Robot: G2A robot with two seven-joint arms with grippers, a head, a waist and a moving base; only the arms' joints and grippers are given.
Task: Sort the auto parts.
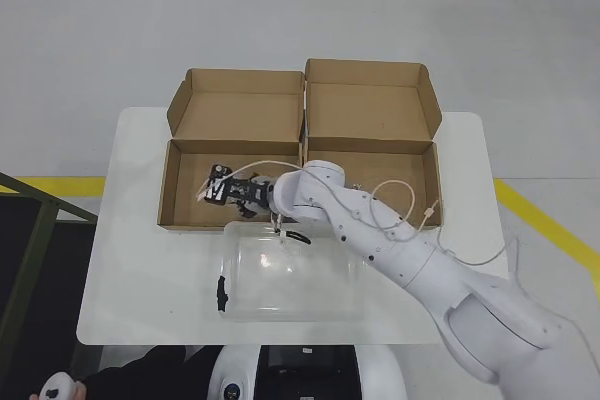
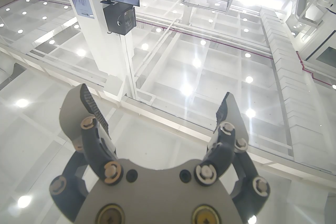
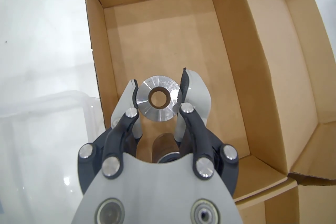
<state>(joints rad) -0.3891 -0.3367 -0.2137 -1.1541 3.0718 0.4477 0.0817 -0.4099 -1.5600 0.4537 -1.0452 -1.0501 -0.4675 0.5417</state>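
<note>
Since the right tool [image 1: 220,188] hangs over the left cardboard box [image 1: 190,168], which sits at 11 o'clock on the white surface [image 1: 140,280], the top view suggests a drop-off is near. Its arm comes in from 4 o'clock across the near corner of the right cardboard box [image 1: 365,165] at 1 o'clock, whose visible floor is bare. A clear plastic bin [image 1: 310,295] stands at 6 o'clock, just in front of both boxes, with a small black part [image 1: 221,293] at its 9 o'clock edge; I cannot tell whether that part lies inside the bin or against its wall. From the left wrist, the left tool [image 2: 156,92] is spread wide with nothing between its ribbed pads, aimed up into the hall and well apart from the work. From the right wrist, the right tool is closed partway on a silver metal ring [image 3: 157,114]. It pinches the ring by its rim from two sides and holds it above the box floor, near the wall that faces the bin. The box floor that shows is bare cardboard but for a dark brown cylindrical part near the tool's palm. The hold looks thin: smooth metal gripped at two narrow spots could swivel or slide out. Let go from this height, the ring may bounce or roll on edge and end against a wall, or even go over it toward the bin.
</note>
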